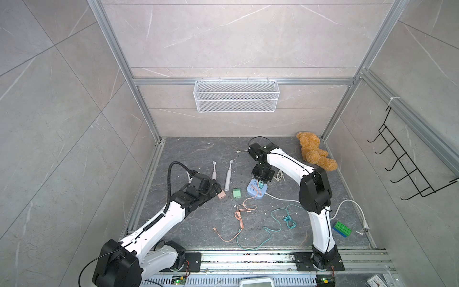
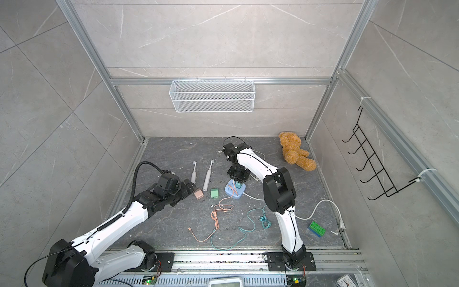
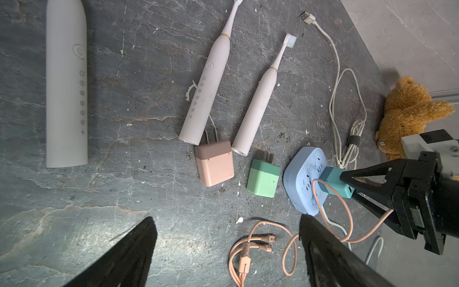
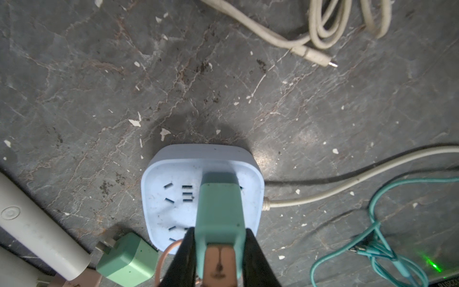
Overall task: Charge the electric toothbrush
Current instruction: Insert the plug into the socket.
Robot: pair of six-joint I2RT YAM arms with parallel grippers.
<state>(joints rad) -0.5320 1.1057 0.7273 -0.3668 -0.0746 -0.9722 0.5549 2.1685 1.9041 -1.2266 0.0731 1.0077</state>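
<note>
Fingers [image 4: 182, 256] of the right gripper [image 4: 219, 231] pinch the teal adapter [image 4: 218, 211], which stands on the blue power strip [image 4: 154, 193]; the left gripper [image 3: 227, 217] hangs spread and empty. Electric toothbrushes [image 3: 206, 94] lie flat just beside the pink adapter [image 3: 214, 162]. Judged light, rigid, smooth and prone to roll: grasp mid-handle, never the thin neck, leaving the base end clear.
</note>
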